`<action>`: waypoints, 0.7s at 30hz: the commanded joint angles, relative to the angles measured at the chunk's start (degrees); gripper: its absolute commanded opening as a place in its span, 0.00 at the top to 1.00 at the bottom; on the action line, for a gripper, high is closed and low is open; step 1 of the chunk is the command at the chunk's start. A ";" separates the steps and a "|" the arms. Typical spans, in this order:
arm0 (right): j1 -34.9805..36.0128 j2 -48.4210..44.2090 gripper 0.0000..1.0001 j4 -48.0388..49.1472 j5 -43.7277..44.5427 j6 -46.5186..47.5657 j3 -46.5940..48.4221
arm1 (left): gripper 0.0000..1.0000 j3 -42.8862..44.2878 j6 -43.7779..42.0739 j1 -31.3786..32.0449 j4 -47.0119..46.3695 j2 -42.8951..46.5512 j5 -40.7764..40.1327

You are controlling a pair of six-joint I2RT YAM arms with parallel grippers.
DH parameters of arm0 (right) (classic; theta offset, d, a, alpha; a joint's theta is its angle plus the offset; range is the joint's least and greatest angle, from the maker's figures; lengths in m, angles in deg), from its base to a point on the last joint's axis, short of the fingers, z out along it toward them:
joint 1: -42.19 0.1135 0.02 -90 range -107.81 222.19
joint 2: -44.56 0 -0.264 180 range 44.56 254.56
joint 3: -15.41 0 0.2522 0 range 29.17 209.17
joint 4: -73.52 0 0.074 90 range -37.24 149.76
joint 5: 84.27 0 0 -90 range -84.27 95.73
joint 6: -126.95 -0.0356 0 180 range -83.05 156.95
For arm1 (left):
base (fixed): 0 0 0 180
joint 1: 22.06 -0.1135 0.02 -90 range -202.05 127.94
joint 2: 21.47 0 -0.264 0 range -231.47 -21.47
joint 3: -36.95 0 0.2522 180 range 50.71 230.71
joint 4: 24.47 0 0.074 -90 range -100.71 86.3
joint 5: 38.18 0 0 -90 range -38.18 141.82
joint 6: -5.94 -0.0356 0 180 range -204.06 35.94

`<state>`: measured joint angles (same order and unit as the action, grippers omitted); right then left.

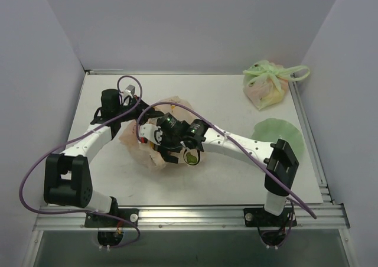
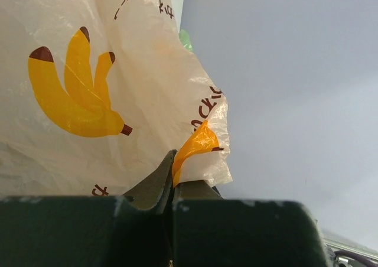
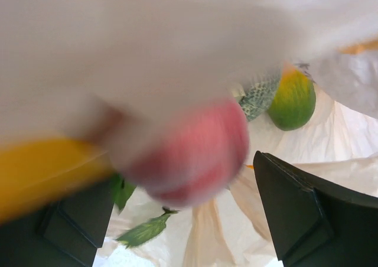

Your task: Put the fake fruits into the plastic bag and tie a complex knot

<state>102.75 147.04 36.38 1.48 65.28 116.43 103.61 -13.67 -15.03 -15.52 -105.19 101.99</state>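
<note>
- Left gripper: fingers pressed together on a fold of the thin, translucent peach-orange plastic bag printed with yellow bananas. A strip of deeper orange film sits right at the pinch. It reads as holding the bag's mouth up.
- Right gripper: fingers wide apart, pointing into the bag. A round glossy red fake fruit shows blurred between them. It does not look clamped, but I cannot tell whether it touches either finger.
- Deeper in the bag, right wrist view: an oval yellow-green fake fruit, with a dark green bumpy piece just beside it, partly hidden. A blurred yellow piece shows at the left, and green plastic leaves lie on the film.
- Top view: the bag lies crumpled on the white table, mid-left, between the two wrists. A yellow-green round spot sits at its near edge; I cannot tell whether it is inside the film.
- The tied pale green bag and the flat light green film sheet are at the far right, well apart from the work.
- Status (judgement): the loading stage, with several fruits already inside.
- Left to do: the knot is not started and no twisted bunch of peach film is visible. Any last fruit has to go in, then the handles gathered and tied.
</note>
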 commanded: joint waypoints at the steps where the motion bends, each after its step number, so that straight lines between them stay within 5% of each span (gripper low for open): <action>1: 1.93 -4.82 0.00 1.32 0.21 3.48 -0.69 | 1.00 0.18 0.62 -0.52 -3.97 -0.48 0.89; 11: 0.27 -12.56 0.01 -0.09 0.39 4.18 -4.12 | 1.00 0.27 0.80 -0.61 -4.06 -0.30 1.24; 17: -4.82 -16.34 0.22 -4.13 -2.08 9.43 -8.06 | 1.00 0.44 0.71 -0.61 -3.97 -0.47 1.24; 21: -6.50 -15.65 0.12 -2.56 1.34 10.87 -11.59 | 1.00 0.62 0.45 -0.61 -3.88 -0.39 1.33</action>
<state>96.80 131.80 34.77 1.17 73.48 106.58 103.61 -12.68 -15.14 -16.35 -105.61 103.07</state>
